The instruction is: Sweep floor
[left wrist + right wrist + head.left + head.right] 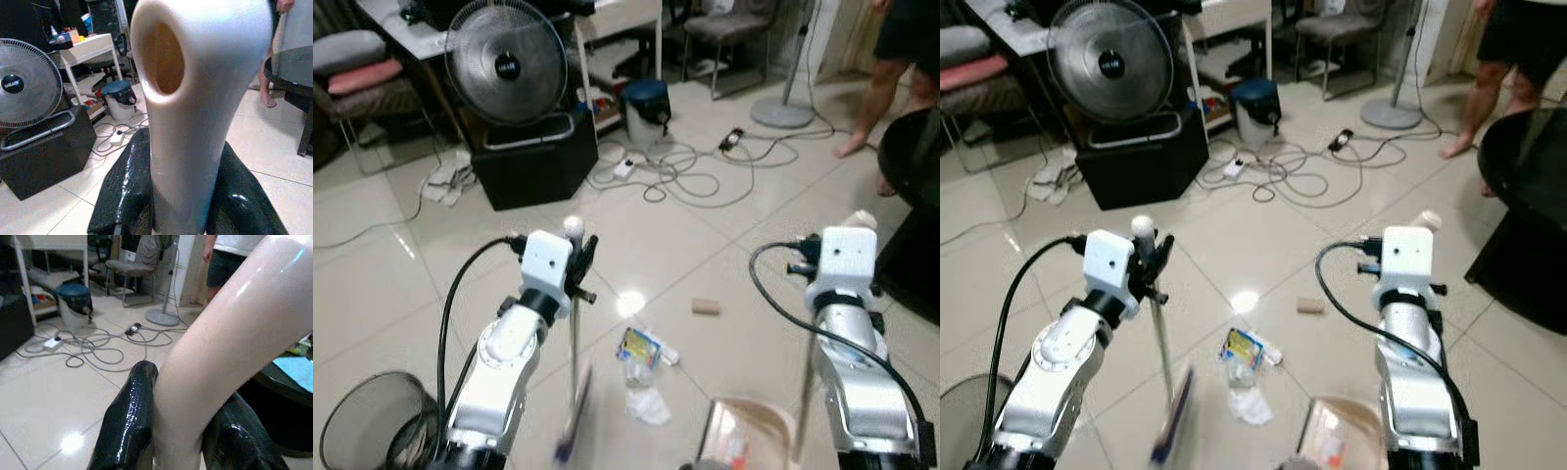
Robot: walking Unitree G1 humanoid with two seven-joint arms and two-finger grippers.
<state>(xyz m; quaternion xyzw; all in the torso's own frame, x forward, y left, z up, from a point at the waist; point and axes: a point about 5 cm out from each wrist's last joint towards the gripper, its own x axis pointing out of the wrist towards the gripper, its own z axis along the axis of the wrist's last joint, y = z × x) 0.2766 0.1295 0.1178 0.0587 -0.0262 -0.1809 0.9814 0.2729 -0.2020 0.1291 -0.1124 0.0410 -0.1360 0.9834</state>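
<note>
Left gripper [186, 196] pinches the broom handle [575, 323], bristles near a wrapper [638, 346]. Right gripper [181, 431] clamps the dustpan handle [220, 347]; dustpan [744, 431] on the floor.

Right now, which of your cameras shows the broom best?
The left eye view: the broom runs from its white handle tip, held in the left gripper, down to the blurred bristles on the floor. The right eye view shows the same. The left wrist view has just the handle top between the fingers.
</note>
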